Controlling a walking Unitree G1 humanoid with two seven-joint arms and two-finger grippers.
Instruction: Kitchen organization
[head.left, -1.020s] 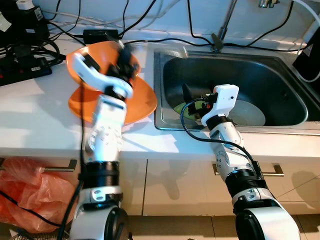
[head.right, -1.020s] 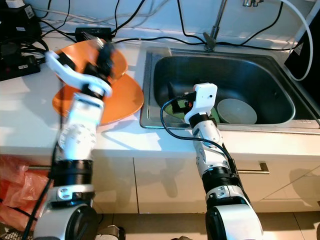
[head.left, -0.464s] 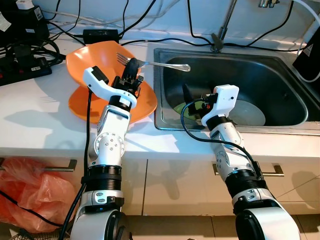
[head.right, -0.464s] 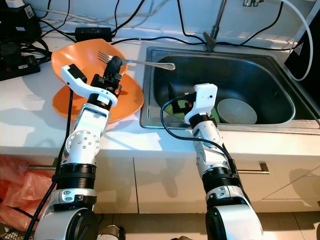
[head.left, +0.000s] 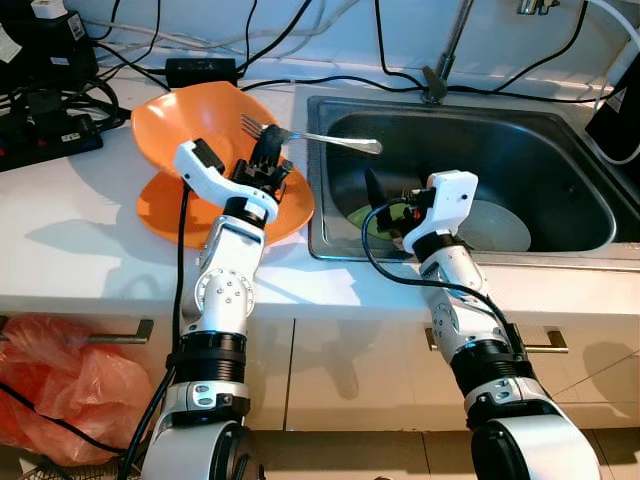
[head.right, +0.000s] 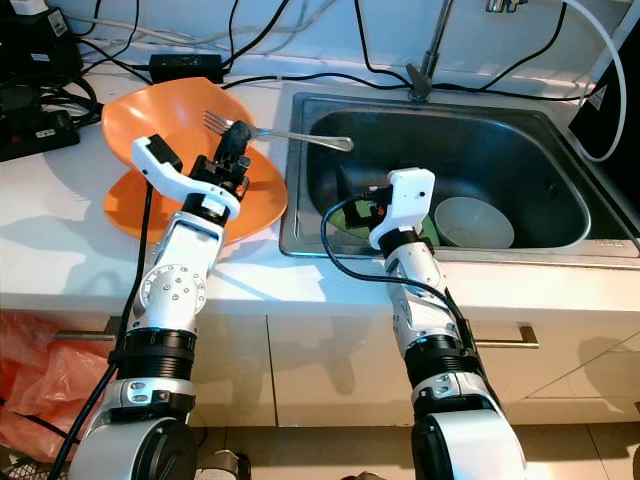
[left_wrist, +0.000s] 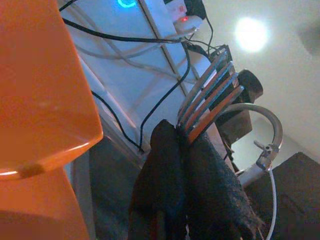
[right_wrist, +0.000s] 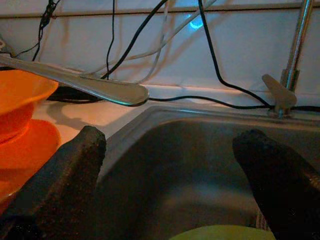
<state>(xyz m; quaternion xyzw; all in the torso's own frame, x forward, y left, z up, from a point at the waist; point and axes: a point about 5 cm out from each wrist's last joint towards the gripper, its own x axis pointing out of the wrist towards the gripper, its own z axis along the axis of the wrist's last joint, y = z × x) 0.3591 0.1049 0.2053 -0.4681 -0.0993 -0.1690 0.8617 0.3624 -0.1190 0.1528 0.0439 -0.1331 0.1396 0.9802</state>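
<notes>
On the white counter (head.left: 70, 215) an orange bowl (head.left: 200, 115) sits tilted on an orange plate (head.left: 285, 200), both just beside the steel sink (head.left: 560, 125). In the sink basin lie a pale round plate (head.left: 497, 228) and something yellow-green (head.left: 362, 215) near my right gripper (head.left: 372, 195). My left gripper (head.left: 272, 148) is clenched on a metal fork (head.left: 310, 135) close to its tines, which lie over the bowl's rim, while the handle reaches out over the sink's far left corner. My right gripper is held level above the sink, its fingers (right_wrist: 55, 185) spread wide with nothing between them. Against half a second ago, my left gripper with the fork has shifted slightly toward the sink and a touch lower; my right arm has not moved.
</notes>
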